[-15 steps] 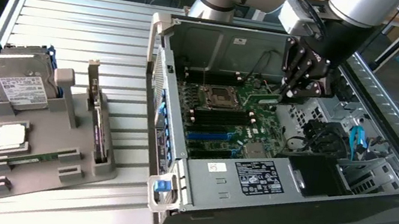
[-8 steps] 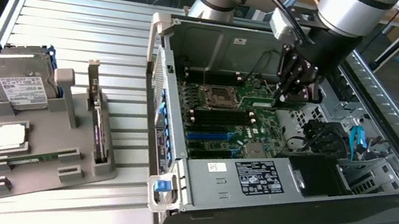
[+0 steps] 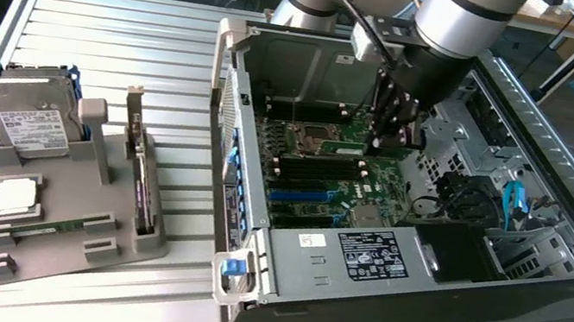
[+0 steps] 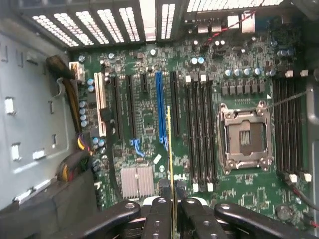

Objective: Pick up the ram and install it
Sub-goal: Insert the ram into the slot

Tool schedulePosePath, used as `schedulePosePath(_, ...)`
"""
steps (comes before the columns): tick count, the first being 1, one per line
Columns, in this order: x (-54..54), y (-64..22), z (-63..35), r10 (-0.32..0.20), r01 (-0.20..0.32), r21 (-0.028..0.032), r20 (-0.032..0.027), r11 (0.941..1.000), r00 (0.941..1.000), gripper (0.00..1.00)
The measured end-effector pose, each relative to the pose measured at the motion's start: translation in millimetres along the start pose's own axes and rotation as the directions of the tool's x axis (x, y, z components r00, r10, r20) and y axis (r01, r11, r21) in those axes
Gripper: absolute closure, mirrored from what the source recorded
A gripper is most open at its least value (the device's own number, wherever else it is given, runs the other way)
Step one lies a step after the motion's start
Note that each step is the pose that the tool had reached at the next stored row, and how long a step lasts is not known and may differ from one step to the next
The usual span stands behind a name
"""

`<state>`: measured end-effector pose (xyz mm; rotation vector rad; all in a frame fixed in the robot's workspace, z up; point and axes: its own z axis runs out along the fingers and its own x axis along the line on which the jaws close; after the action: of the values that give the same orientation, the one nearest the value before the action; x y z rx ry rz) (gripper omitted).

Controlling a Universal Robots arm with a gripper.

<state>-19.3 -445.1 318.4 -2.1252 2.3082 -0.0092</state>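
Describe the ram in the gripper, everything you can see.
The ram appears edge-on: a thin, straight, yellow-green board edge; its chips cannot be seen. The gripper is shut on it, holding it out over the motherboard inside the open case, seen between the blue slot and the black memory slots, not yet seated.

Ram [image 4: 170, 149]: thin green stick, seen edge-on.
Hold: pinched in the hand [image 4: 171, 191].
Place: over the motherboard [image 4: 149, 119], 2 o'clock from the exterior view's centre.
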Motion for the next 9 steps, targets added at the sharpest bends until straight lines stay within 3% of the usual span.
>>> schedulePosePath(2,-3.2,14.0,6.7,-0.001,0.001,0.0017,0.0003,1.0,1.0,0.86)
schedulePosePath(4,-6.9,22.0,12.3,-0.001,0.001,0.003,0.0002,1.0,1.0,0.86)
schedulePosePath(9,-18.2,24.7,23.0,-0.005,0.005,0.004,0.0005,1.0,1.0,0.86)
